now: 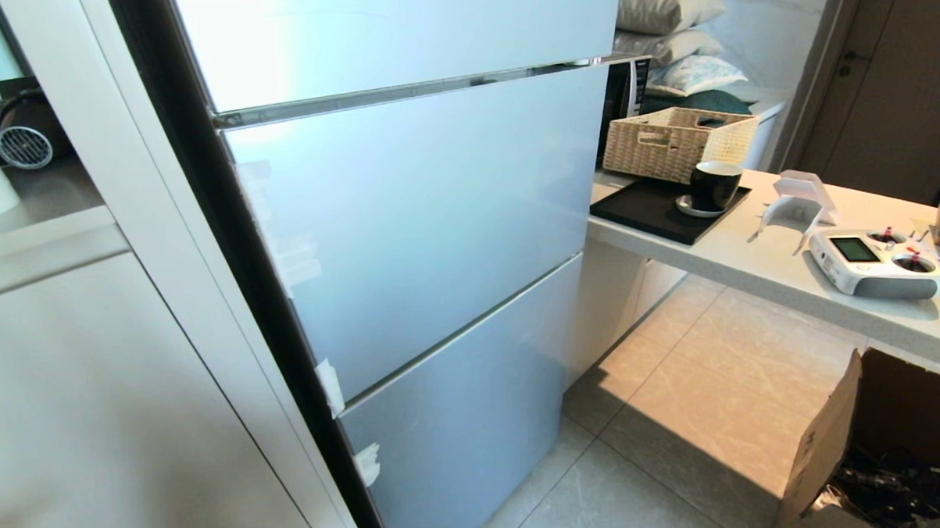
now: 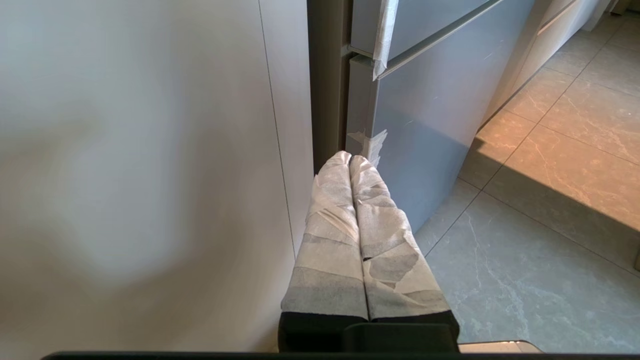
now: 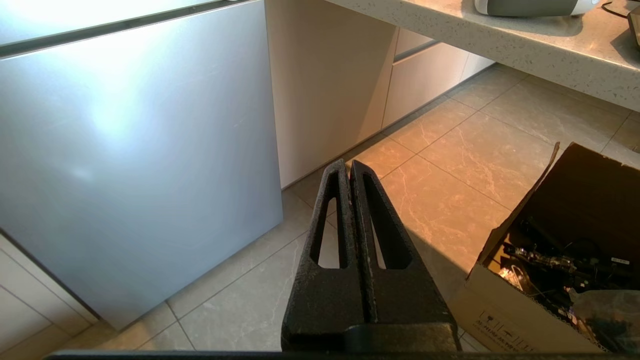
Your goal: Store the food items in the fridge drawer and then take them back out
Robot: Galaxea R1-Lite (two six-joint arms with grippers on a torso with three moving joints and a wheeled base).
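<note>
While the fridge (image 1: 437, 218) stands closed, both grippers' fingers press together, empty; cardboard box (image 1: 836, 439) of cables at 4 o'clock, wicker basket (image 1: 673, 143) on counter (image 1: 751, 262) at 2.

The tall fridge (image 1: 421, 219) with glossy silver-blue fronts stands fully shut between white cabinets. The fridge drawer and food items are hidden behind it.

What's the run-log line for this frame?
fridge: closed | left tool: shut, empty | right tool: shut, empty | food: unseen
</note>
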